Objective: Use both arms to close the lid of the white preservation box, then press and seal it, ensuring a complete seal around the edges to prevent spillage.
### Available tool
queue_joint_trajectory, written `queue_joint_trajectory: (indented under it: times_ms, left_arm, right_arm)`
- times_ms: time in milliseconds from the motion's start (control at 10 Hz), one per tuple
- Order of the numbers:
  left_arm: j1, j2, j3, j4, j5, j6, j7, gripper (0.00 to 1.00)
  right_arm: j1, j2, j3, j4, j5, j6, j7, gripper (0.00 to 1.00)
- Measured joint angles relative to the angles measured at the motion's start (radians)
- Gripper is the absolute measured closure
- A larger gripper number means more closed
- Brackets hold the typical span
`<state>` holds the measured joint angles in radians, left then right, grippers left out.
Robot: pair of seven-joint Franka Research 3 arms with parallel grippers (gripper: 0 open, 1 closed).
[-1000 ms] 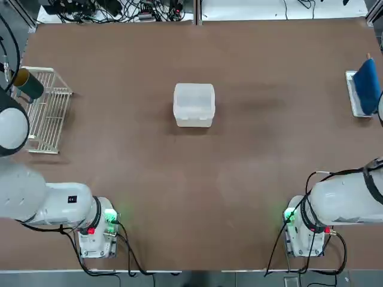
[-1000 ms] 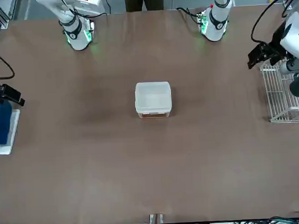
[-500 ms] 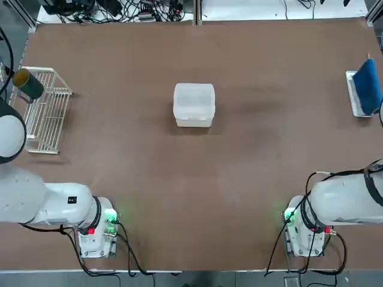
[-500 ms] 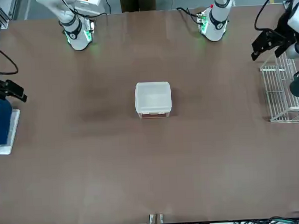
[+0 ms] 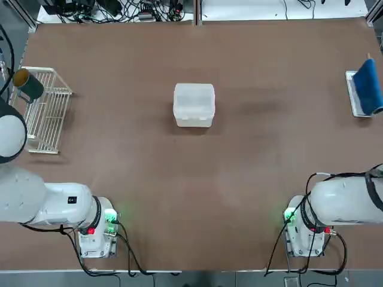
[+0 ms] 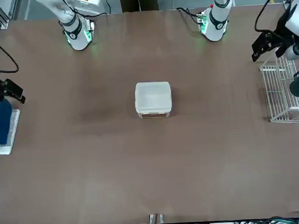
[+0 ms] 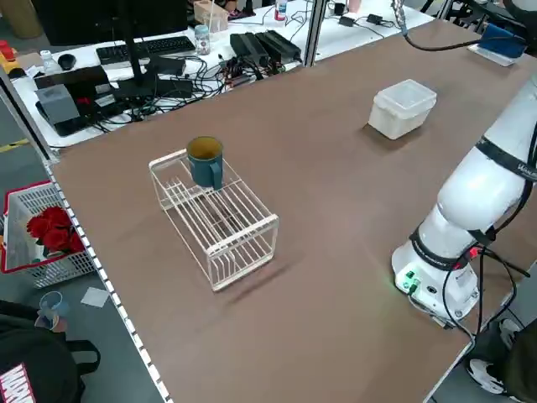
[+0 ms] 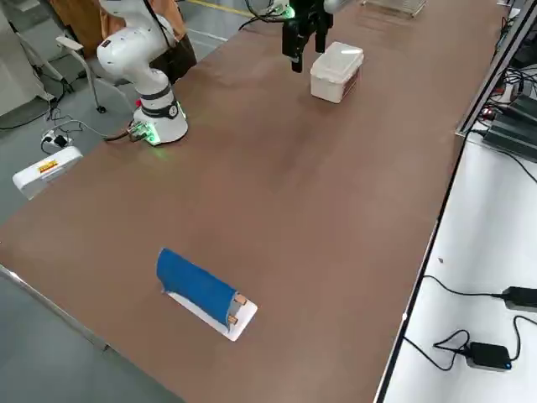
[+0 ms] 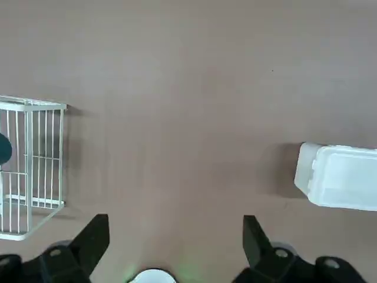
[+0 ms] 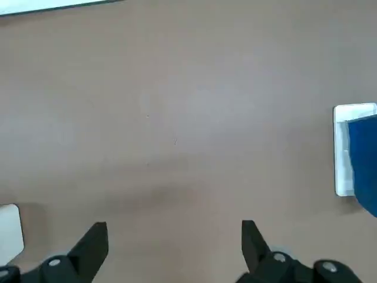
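Shifting up and slightly outward since a second ago, the left arm's end effector (image 9: 176, 219) is now hanging near the wire basket, its fingers spread wide with nothing between them. The white preservation box (image 5: 194, 109) is sitting upright near the middle of the table (image 5: 239, 179), its lid (image 5: 194, 95) lying over the top; whether the edges are sealed, I cannot tell. Its long axis seems to be running left to right, toward both arms. From the left end effector the box is lying to the robot's right, and that arm looks nearer. The right end effector (image 10: 175, 224), also wide open and empty, is hanging by the blue cloth (image 5: 368, 88) and its white tray (image 5: 354, 95), so the box is lying to its left. Both probably need to be travelling inward before pressing. At the table's left, the wire basket (image 5: 51, 119) is carrying a mug (image 5: 31, 86). Beyond the far edge, cables (image 5: 119, 15) are tangling; behind the robot, a person's legs (image 6: 139, 1) are showing.
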<state>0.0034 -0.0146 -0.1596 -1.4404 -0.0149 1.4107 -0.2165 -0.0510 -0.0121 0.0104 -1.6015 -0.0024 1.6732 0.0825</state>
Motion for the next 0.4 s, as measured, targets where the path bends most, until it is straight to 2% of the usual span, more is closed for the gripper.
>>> queue_joint_trajectory:
  times_ms: [400]
  left_arm:
    - [0.003,0.005,0.004,0.000,-0.011,0.003,0.001,0.00]
  right_arm:
    - [0.000,-0.013,0.001,-0.010,0.000,0.031,0.000,0.00]
